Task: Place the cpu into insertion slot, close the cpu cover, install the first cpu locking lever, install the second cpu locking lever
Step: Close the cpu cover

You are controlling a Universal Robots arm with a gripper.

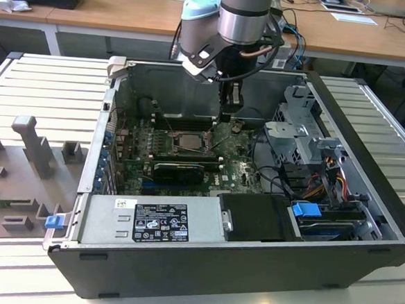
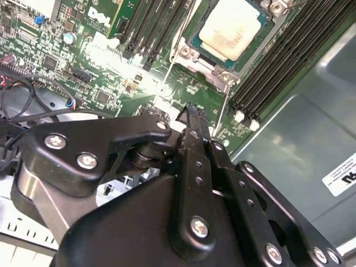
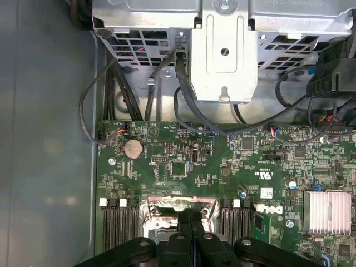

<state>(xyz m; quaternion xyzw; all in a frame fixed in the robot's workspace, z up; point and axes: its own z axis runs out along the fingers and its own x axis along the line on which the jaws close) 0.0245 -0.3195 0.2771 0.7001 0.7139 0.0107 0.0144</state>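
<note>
My hand (image 2: 192,113) is pressed together, the two black fingers meeting tip to tip, and I can see nothing pinched between them. The tips point down at the green motherboard (image 3: 183,167) and hang just beside the corner of the square insertion slot with its metal surround (image 1: 167,141), on the exterior view's right of it. I judge that I carry the fingers shut like this to make one narrow tip, which suits pushing on thin hardware better than a spread hand would.

The small flat cpu with its pale silvery top (image 2: 231,28) already lies in the slot, flat and square to it. The thin metal frame of the cpu cover (image 2: 211,61) lies around the chip, so I take it to be down. A thin bright wire locking lever (image 2: 221,113) runs along the edge of the slot close to my fingertips, and another (image 2: 171,55) runs along the neighbouring edge. Whether either is hooked under its catch I cannot tell.

Long black memory slots (image 2: 278,61) flank the socket on both sides, which leaves me a narrow lane to work in. That is why my wrist stands nearly upright and the grey arm drops in from the far side over the wall of the open dark computer case (image 1: 236,266). The case lies on its side on the ribbed grey worktop (image 1: 47,85), with a silvery drive cage (image 3: 222,44) to the exterior view's right of my hand.
</note>
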